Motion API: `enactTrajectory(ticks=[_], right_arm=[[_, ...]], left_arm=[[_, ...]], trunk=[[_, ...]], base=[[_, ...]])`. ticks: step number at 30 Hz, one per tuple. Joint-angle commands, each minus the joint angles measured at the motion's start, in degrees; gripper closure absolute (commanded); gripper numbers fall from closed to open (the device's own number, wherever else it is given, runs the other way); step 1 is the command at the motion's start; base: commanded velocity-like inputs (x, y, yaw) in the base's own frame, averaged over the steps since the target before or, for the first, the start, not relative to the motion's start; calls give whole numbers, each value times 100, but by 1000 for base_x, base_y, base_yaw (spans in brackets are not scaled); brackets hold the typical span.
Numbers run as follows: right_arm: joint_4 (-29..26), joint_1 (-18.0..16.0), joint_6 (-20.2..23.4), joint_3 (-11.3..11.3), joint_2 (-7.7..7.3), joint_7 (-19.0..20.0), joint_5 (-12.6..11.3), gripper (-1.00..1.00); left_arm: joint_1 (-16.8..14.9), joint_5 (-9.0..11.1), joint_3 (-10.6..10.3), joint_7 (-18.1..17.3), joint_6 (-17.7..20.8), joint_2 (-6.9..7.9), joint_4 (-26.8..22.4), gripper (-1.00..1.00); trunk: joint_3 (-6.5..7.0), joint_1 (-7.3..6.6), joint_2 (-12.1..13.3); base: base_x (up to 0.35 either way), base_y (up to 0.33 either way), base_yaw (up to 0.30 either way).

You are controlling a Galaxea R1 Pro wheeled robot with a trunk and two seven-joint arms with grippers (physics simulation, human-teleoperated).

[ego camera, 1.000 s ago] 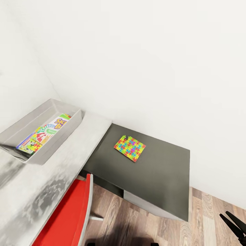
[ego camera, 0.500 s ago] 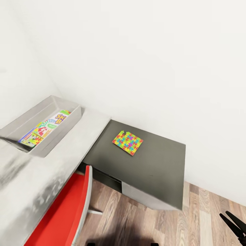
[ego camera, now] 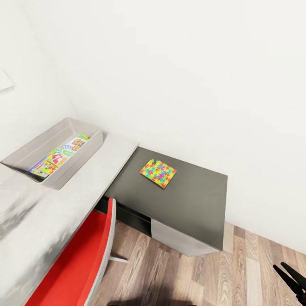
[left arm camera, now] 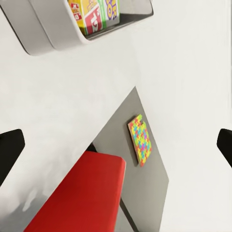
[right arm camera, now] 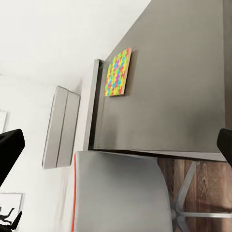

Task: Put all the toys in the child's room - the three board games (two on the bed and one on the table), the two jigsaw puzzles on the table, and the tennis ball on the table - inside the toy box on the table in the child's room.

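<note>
Overhead, the jigsaw puzzle [ego camera: 158,173] lies flat on the dark table [ego camera: 199,204], the toy box [ego camera: 25,158] at its nine o'clock already holding games; right gripper [ego camera: 292,278] spread. Both wrist views show empty, wide-apart fingers. Approach squarely and pinch an overhanging edge.

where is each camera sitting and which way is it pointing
Head: high on the robot, looking forward and down at the toy box, puzzle and red chair; right pincer shows at the corner.
Left wrist: by the left pincer, looking along its open fingers at box, chair and puzzle.
Right wrist: by the right pincer, open fingers framing puzzle and chair.
Shared: all three show the puzzle on the dark desk.
</note>
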Motion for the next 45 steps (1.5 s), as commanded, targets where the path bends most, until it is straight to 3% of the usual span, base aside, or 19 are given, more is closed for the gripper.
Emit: enactTrajectory(ticks=[1,21,28,37,45], right_arm=[[-4,3,19,3,-2,-2,-37,-100],[1,3,-180,12,-15,8,-38,-100],[4,3,-181,12,-27,14,-42,-100],[15,3,-182,12,-47,15,-37,-100],[2,3,-189,12,-42,20,-37,-100]], left_arm=[[2,-13,4,-30,21,1,-1,-100],[2,-14,-32,-64,21,6,-7,-100],[2,-158,-51,-72,21,13,-11,-100],[2,-228,-247,-69,21,5,-13,-100],[2,-461,-405,-66,21,-2,-16,-100]], trunk=[[3,4,-9],[193,4,-9],[260,4,-9],[345,4,-9],[422,4,-9]], base=[[-7,0,0],[-1,0,0],[0,0,0],[0,0,0],[0,0,0]])
